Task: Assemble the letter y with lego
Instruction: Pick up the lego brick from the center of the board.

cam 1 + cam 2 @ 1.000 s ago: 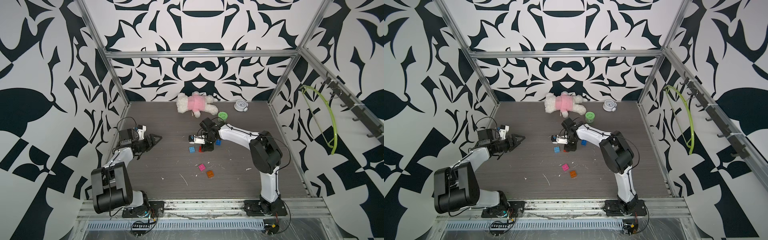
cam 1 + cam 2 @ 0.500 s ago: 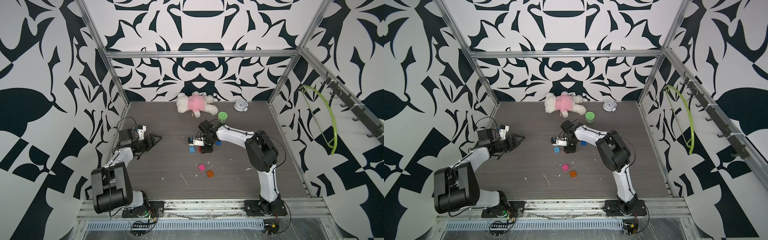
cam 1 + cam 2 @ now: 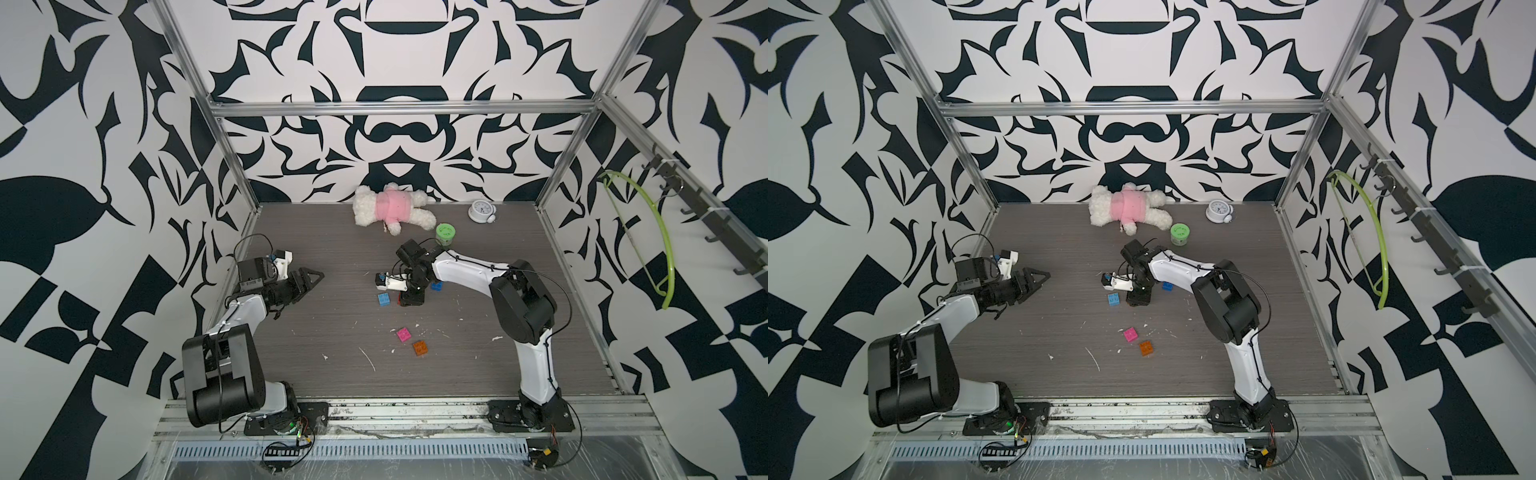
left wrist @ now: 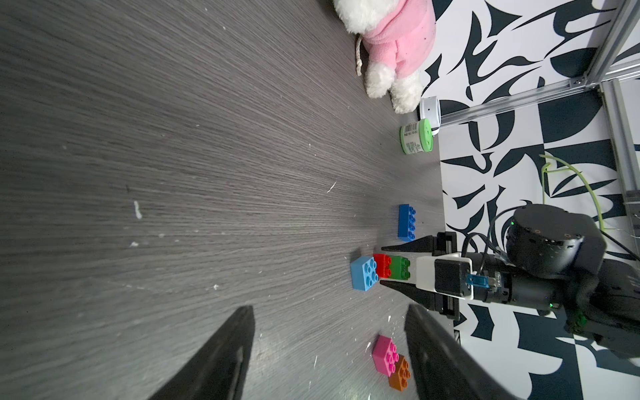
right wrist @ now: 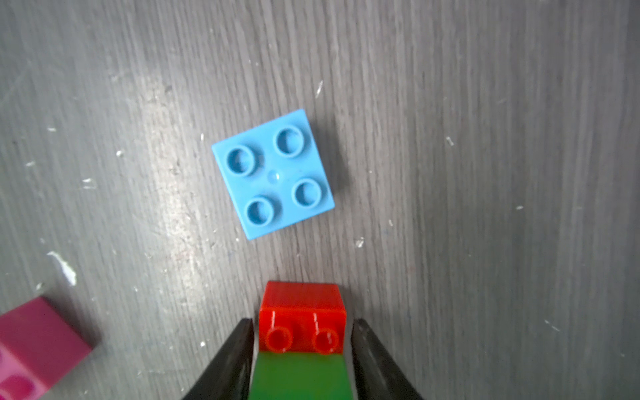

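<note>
The red-green pair (image 5: 302,304) is clamped in the right gripper (image 5: 303,323) — to be squared with the skewed light blue brick (image 3: 383,299) at its nine o'clock; the left gripper (image 4: 329,307) is open, empty.

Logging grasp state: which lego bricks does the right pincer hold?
The red brick and green brick, stacked, gripped by the right pincer. The light blue brick, dark blue brick, pink brick and orange brick lie loose on the table.

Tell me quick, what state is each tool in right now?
Left tool: open, holding nothing.
Right tool: closed on the green brick, which is joined to the red brick.
</note>
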Robot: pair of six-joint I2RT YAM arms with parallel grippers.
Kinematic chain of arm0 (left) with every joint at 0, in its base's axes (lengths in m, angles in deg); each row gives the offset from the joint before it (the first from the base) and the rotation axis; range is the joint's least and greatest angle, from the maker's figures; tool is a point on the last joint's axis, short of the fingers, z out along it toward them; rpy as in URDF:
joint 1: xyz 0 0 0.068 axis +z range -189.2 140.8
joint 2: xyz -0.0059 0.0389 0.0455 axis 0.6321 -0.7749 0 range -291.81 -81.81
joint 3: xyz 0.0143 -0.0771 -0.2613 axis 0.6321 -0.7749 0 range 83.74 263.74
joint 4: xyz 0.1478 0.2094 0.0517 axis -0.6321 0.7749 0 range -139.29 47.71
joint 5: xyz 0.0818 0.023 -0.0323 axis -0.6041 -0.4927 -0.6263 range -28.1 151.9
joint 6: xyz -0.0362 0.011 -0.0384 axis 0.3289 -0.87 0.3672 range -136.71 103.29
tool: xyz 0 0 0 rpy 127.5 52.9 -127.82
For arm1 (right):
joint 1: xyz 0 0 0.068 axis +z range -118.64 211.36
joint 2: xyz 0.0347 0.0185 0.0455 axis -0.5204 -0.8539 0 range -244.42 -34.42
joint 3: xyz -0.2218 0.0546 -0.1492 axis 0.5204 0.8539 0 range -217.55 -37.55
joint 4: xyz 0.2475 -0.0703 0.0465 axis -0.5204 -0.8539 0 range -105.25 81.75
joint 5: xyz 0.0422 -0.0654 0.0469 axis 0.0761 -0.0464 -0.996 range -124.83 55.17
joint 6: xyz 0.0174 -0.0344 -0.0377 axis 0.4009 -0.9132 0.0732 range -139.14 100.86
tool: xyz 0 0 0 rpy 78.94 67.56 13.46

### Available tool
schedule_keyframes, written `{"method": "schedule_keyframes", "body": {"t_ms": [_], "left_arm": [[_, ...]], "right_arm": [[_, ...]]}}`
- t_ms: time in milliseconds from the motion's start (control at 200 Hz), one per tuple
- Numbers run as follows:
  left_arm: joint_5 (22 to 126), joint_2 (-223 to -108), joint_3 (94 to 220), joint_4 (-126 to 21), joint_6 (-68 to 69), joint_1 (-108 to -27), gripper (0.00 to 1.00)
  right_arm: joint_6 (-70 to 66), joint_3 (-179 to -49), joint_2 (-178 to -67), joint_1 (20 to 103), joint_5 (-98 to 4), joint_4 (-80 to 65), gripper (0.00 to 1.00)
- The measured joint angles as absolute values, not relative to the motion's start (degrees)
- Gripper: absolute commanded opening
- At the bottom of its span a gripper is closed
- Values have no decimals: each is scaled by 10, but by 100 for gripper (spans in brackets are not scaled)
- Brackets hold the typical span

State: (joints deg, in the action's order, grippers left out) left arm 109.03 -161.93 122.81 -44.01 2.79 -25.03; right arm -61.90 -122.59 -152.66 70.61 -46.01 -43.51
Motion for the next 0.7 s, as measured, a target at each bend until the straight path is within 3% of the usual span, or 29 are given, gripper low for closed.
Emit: {"method": "schedule_keyframes", "body": {"t_ms": [365, 700], "left_arm": [[1090, -1619, 1228, -440, 28, -250, 73], [1090, -1619, 1228, -440, 28, -250, 73]], "right_arm": [[-613, -1226, -1526, 706, -460, -435, 51], [-612, -1226, -1525, 706, -460, -436, 41]]}}
